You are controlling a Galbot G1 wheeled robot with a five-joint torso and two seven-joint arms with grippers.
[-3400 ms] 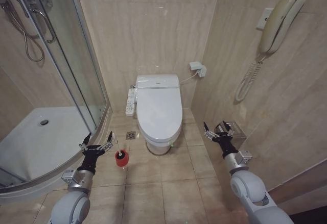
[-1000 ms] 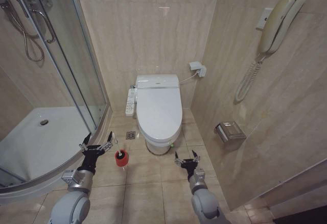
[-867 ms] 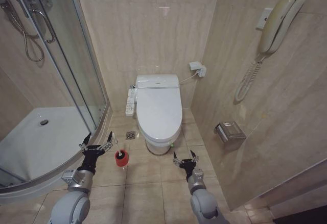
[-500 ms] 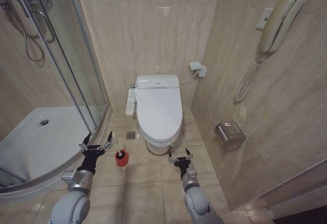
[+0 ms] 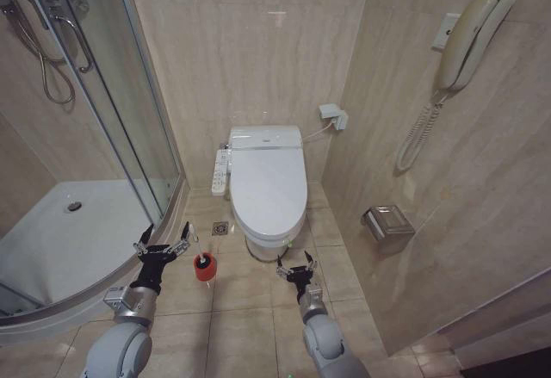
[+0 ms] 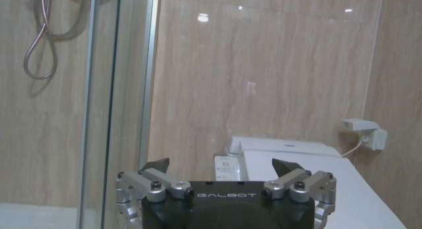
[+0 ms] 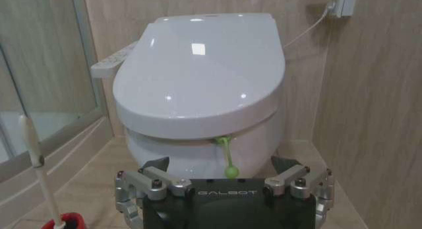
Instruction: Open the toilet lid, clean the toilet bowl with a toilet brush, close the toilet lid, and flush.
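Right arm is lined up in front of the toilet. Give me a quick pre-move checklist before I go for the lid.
1. Toilet lid down, nothing resting on it: ok.
2. Right gripper open, low in front of the toilet bowl, holding nothing: ok.
3. Green pull loop hanging under the lid's front edge, just beyond the gripper: ok.
4. Left gripper open, parked beside the shower, away from the lid: ok.
5. Toilet brush upright in its red holder, out of the right arm's path: ok.
6. Lid hinge moves freely: cannot tell.

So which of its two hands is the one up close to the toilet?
The right hand, open, low in front of the toilet bowl, just under the closed toilet lid. The left hand is off beside the toilet brush.
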